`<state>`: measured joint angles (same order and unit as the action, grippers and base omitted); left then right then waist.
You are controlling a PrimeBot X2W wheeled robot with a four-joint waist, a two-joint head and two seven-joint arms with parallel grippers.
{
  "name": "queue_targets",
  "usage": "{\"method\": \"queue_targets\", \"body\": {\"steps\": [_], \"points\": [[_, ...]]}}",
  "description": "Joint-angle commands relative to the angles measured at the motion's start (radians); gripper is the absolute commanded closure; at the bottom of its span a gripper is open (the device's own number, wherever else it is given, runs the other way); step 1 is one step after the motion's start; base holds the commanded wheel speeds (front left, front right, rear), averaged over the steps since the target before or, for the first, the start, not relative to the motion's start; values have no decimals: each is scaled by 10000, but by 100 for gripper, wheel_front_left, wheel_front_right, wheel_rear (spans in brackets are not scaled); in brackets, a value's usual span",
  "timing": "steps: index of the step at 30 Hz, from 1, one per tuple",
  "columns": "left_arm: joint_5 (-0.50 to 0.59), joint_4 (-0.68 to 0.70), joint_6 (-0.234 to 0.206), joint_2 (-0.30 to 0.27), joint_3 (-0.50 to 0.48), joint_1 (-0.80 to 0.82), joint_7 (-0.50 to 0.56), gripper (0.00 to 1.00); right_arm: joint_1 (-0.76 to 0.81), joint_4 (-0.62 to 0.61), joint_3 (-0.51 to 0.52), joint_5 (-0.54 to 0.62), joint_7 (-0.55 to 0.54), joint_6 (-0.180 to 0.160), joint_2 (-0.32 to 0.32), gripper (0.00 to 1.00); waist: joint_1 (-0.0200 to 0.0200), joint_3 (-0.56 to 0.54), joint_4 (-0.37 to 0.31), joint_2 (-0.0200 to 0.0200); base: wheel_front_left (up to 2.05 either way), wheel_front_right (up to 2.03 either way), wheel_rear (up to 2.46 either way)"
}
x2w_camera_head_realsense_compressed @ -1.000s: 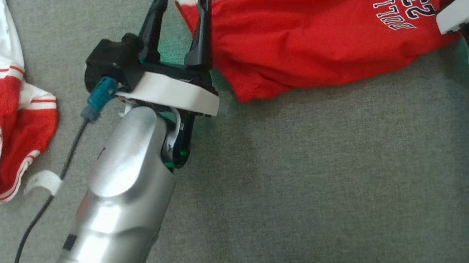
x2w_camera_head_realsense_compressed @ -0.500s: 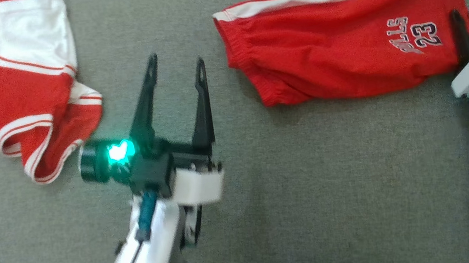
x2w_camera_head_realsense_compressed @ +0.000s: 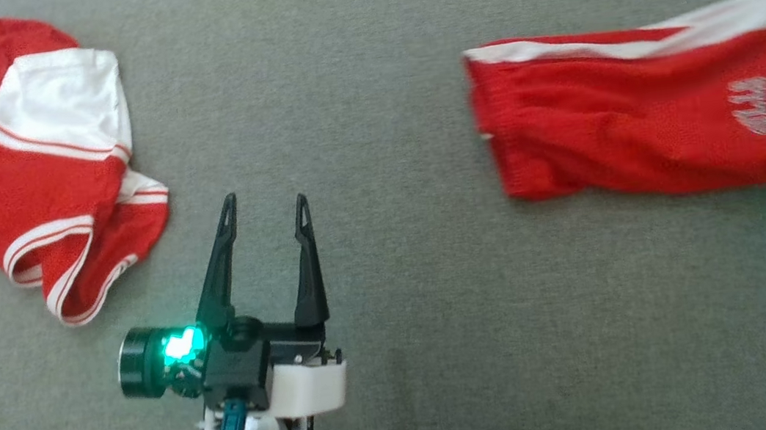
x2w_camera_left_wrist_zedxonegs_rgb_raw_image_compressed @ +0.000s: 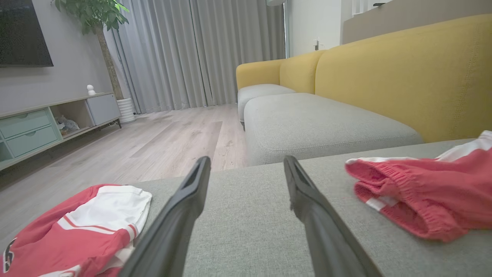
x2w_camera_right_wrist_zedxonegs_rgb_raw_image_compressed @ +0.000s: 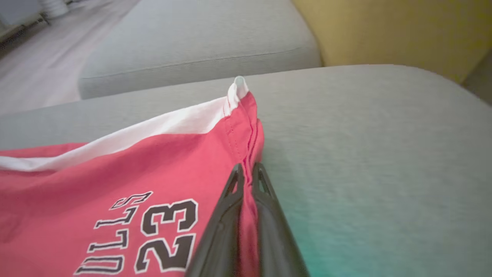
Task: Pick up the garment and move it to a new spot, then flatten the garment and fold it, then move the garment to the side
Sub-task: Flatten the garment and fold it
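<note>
The garment [x2w_camera_head_realsense_compressed: 638, 129] is a pair of red shorts with a white side stripe and "BULLS 23" print, lying folded flat on the grey cushion [x2w_camera_head_realsense_compressed: 440, 311] at the right. In the right wrist view my right gripper [x2w_camera_right_wrist_zedxonegs_rgb_raw_image_compressed: 248, 173] is shut on the red hem of the garment [x2w_camera_right_wrist_zedxonegs_rgb_raw_image_compressed: 134, 173] near its white-striped corner. My left gripper [x2w_camera_head_realsense_compressed: 264, 208] stands open over bare cushion, well left of the shorts and touching nothing. In the left wrist view the left gripper [x2w_camera_left_wrist_zedxonegs_rgb_raw_image_compressed: 246, 161] has the garment's waistband [x2w_camera_left_wrist_zedxonegs_rgb_raw_image_compressed: 423, 196] off to its right.
A second red and white jersey [x2w_camera_head_realsense_compressed: 46, 185] lies crumpled at the far left, near the cushion's edge [x2w_camera_left_wrist_zedxonegs_rgb_raw_image_compressed: 88, 227]. Behind the cushion rises a yellow sofa back [x2w_camera_left_wrist_zedxonegs_rgb_raw_image_compressed: 384, 77], and wooden floor [x2w_camera_left_wrist_zedxonegs_rgb_raw_image_compressed: 173, 134] lies beyond on the left.
My right gripper has gone from open to shut on the shorts' hem. My left gripper has drawn back from the waistband, still open. The head view has shifted.
</note>
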<state>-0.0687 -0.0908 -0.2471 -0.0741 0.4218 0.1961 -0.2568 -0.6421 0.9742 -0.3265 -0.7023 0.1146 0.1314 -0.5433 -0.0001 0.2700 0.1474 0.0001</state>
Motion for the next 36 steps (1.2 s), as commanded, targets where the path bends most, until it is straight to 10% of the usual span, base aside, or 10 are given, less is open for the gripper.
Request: {"method": "queue_targets", "body": {"steps": [1, 10, 24, 25, 26, 27, 36], "points": [[120, 375, -80, -118, -374, 51, -49, 0, 178, -131, -79, 68, 66, -7, -518, 100, 1, -17, -91, -1, 0, 0, 0], [294, 417, -49, -96, -496, -38, -49, 0, -117, -1327, 78, 237, 492, -7, -1128, 100, 1, 23, -211, -1, 0, 0, 0], [284, 236, 121, -12, -472, -95, -49, 0, 1168, -6103, -1272, 1290, -513, -7, 1578, 100, 1, -212, 161, -1, 0, 0, 0], [272, 232, 124, -1, -474, -103, -49, 0, 1357, -6177, -1452, 1314, -682, -7, 1853, 82, 1, -224, 192, -1, 0, 0, 0], [262, 220, 132, 10, -467, -112, -49, 0, 1521, -6193, -1556, 1387, -765, -7, 2078, 9, 1, -244, 235, -1, 0, 0, 0], [252, 204, 141, 22, -458, -121, -49, 0, 1656, -6211, -1629, 1521, -753, -7, 2261, 0, 1, -269, 274, -1, 0, 0, 0], [79, 372, 168, 76, -636, -466, -49, 0, 2657, -6915, -810, 2067, 810, -7, 2727, 0, 1, -897, 138, -1, 0, 0, 0]]}}
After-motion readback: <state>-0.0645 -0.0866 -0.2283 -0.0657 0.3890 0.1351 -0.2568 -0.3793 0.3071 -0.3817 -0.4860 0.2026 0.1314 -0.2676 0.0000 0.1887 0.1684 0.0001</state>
